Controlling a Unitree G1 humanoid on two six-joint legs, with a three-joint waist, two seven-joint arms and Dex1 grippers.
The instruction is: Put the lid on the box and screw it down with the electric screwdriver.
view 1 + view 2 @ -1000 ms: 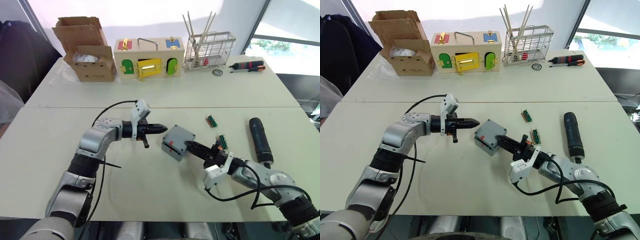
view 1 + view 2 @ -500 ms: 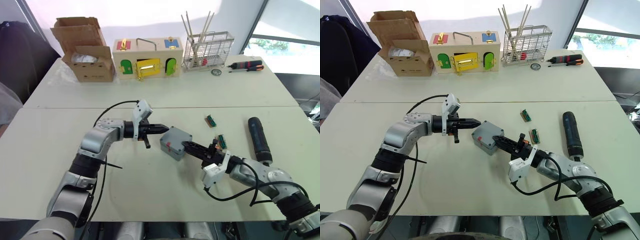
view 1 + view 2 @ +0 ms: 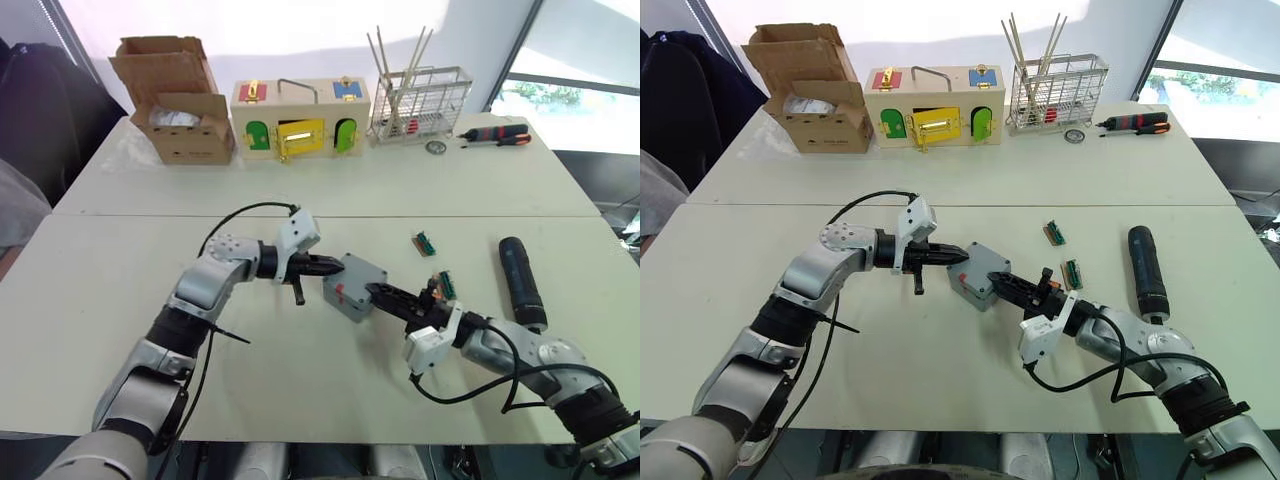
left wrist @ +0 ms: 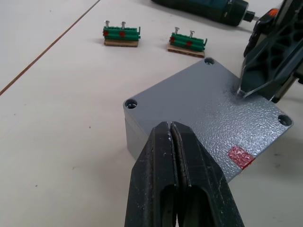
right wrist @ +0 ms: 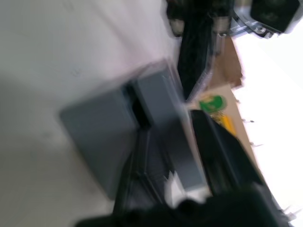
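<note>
Currently: lid-seating step. Lid [image 4: 208, 109] on box [image 3: 352, 287], between the two claws. Left claw [image 4: 171, 130] pinched shut, empty, tips at box edge. Right claw [image 3: 375, 291] spread, one finger on lid. Screwdriver [image 3: 520, 280] beyond right claw, untouched. Next, likely: align corner holes, fetch screwdriver

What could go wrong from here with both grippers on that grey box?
The lid looks seated on the box, but its corner holes look empty, so nothing fastens it. The shut left gripper pressing one edge while the right gripper meets the opposite side could shift the lid or slide the box. The electric screwdriver lies unheld on the table.
</note>
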